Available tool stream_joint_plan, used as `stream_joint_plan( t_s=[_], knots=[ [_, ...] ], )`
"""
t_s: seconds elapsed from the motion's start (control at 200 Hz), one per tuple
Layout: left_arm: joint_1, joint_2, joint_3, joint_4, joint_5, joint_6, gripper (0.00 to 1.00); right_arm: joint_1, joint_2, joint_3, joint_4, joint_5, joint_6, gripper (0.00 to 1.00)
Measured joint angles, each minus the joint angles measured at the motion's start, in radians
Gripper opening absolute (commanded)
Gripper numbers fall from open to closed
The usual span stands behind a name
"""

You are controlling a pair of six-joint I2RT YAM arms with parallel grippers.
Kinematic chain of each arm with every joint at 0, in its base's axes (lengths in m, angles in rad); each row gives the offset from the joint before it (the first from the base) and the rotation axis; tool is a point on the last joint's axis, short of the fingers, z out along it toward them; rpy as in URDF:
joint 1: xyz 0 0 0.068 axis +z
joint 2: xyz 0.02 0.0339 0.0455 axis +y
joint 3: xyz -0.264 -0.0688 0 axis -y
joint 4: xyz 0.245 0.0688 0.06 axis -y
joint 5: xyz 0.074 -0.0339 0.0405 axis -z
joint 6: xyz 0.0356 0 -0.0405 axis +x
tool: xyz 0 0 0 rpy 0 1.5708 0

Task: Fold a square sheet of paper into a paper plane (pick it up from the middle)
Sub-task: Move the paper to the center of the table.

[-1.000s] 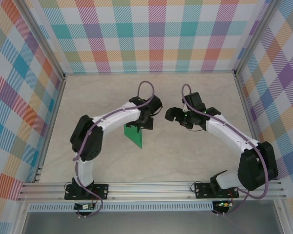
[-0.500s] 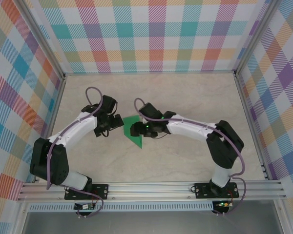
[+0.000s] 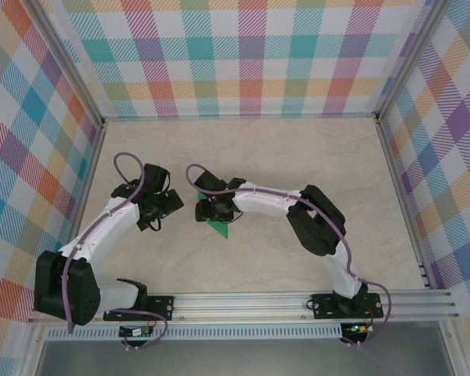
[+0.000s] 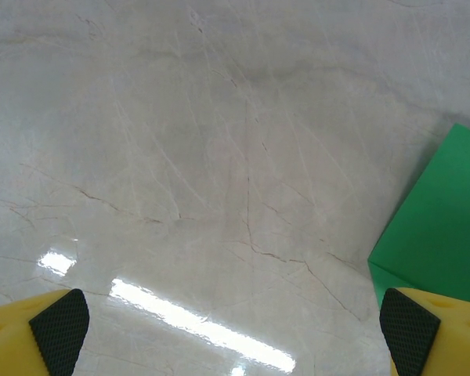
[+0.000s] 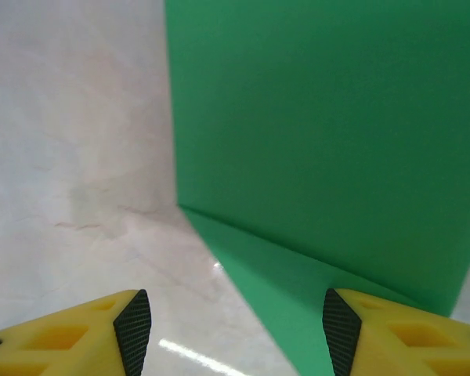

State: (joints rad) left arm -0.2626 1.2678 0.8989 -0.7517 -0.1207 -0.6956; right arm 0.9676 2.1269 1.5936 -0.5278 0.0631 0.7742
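Left arm bends up from near-left base toward table centre; left gripper [image 3: 169, 205] low over marble table [image 4: 219, 141], jaws spread wide, nothing between them, edge of folded green paper [image 5: 321, 133] just beside one fingertip. Right arm stretches far leftward across table; right gripper [image 3: 210, 211] directly over paper, jaws apart, no grip. Paper lies folded left of centre, pointed tip toward near edge
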Motion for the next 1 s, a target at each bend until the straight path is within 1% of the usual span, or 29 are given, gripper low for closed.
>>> stream_joint_plan(
  t_s=[0.105, 0.26, 0.46, 0.575, 0.675, 0.735, 0.805, 0.895, 1.0],
  knots=[
    [0.002, 0.005, 0.0, 0.008, 0.013, 0.0, 0.98, 0.0, 0.013, 0.004, -0.033, 0.016, -0.066, 0.62],
    [0.003, 0.029, 0.0, 0.026, 0.035, 0.0, 0.98, 0.0, 0.013, -0.029, -0.034, -0.002, -0.253, 0.62],
    [0.003, 0.033, -0.001, 0.032, 0.066, 0.005, 0.98, -0.018, -0.094, -0.194, 0.003, -0.064, -0.533, 0.62],
    [0.003, 0.033, -0.009, 0.053, 0.097, 0.01, 0.98, -0.042, -0.141, -0.251, -0.013, -0.108, -0.617, 0.62],
    [0.003, 0.033, -0.026, 0.076, 0.139, 0.014, 0.98, -0.064, -0.173, -0.27, -0.017, -0.146, -0.617, 0.63],
    [0.003, 0.033, -0.038, 0.09, 0.169, 0.015, 0.98, -0.074, -0.211, -0.289, -0.003, -0.158, -0.576, 0.63],
    [0.003, 0.029, -0.06, 0.119, 0.209, 0.014, 0.98, -0.088, -0.279, -0.321, 0.033, -0.164, -0.502, 0.63],
    [0.003, 0.01, -0.108, 0.165, 0.268, 0.003, 0.97, -0.111, -0.367, -0.359, 0.083, -0.183, -0.36, 0.61],
    [-0.001, -0.019, -0.161, 0.217, 0.331, -0.022, 0.96, -0.124, -0.425, -0.419, 0.166, -0.226, -0.235, 0.59]
  ],
)
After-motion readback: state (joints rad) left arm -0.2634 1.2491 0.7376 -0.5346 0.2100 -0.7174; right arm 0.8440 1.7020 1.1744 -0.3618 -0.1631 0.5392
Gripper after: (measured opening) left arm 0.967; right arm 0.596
